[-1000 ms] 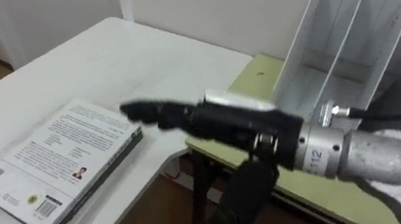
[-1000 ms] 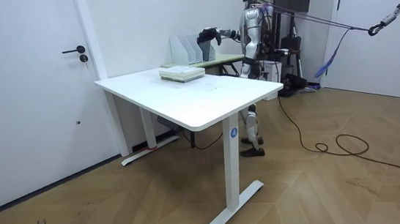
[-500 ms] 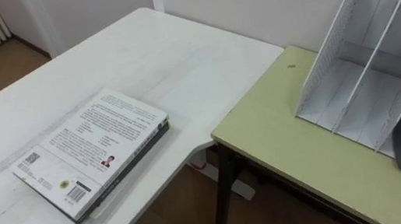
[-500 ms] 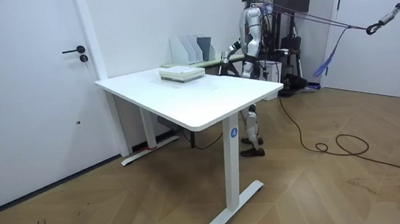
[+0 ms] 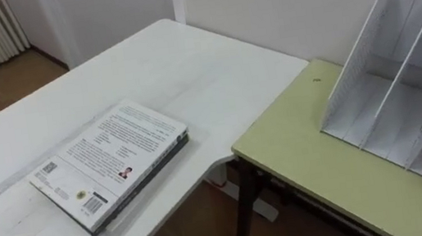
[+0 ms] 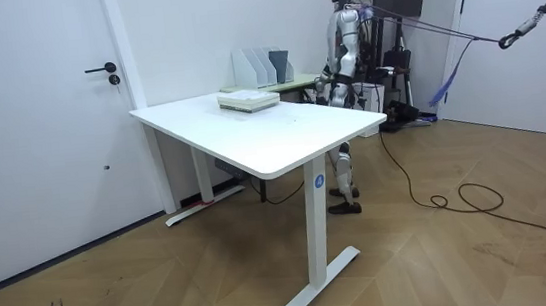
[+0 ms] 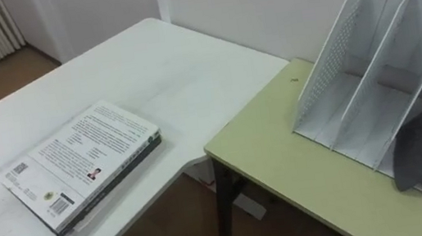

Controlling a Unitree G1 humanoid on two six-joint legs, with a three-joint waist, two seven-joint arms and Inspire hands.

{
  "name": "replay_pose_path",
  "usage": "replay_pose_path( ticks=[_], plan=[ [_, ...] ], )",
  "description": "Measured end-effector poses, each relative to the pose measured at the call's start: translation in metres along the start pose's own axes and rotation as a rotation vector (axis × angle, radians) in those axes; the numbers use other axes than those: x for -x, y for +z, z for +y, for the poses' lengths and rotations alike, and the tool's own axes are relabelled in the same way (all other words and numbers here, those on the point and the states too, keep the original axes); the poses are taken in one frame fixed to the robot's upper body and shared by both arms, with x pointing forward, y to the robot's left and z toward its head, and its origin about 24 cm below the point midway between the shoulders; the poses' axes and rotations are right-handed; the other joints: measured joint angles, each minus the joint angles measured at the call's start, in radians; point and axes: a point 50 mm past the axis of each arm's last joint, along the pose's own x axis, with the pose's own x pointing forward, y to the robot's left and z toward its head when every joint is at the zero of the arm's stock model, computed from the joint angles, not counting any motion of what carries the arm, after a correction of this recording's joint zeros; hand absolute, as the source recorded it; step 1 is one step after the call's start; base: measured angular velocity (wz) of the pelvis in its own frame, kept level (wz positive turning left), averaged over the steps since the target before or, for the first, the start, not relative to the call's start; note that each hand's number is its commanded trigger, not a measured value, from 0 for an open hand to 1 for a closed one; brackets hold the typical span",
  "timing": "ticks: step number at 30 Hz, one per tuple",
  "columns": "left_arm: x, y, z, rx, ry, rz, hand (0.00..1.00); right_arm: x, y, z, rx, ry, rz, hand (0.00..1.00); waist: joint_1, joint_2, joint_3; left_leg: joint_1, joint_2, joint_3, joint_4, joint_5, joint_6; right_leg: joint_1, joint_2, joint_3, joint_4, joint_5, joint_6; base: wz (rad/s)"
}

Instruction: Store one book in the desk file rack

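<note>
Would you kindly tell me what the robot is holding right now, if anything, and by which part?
Apparently nothing: the book lies flat on the white table with no hand on it, and the file rack stands apart on the green desk.

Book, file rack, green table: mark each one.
Book (image 5: 109,161): left eye view, middle of its cover.
File rack (image 5: 359,109): left eye view, inside its leftmost slot.
Green table (image 5: 308,162): left eye view, bare part of its top.
</note>
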Motion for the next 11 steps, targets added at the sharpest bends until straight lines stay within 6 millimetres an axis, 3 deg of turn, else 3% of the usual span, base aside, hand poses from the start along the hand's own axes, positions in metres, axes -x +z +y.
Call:
replay_pose_path(
  ticks=[5,11],
  plan=[
    [0.001,-0.005,0.002,0.012,0.026,0.006,0.00,-0.007,-0.015,0.041,-0.009,0.085,0.075,0.00,-0.018,0.010,0.0011,0.010,0.002,0.000,-0.007,0.000,-0.001,0.006,0.002,0.004,0.001,-0.007,-0.004,-0.03],
    [0.003,-0.014,0.005,0.040,0.079,0.012,0.00,-0.011,-0.013,0.065,-0.341,0.100,0.062,0.00,-0.072,0.006,0.0008,0.037,-0.001,-0.004,-0.020,0.000,-0.001,0.018,0.000,0.006,0.001,-0.021,-0.001,0.01]
  ],
)
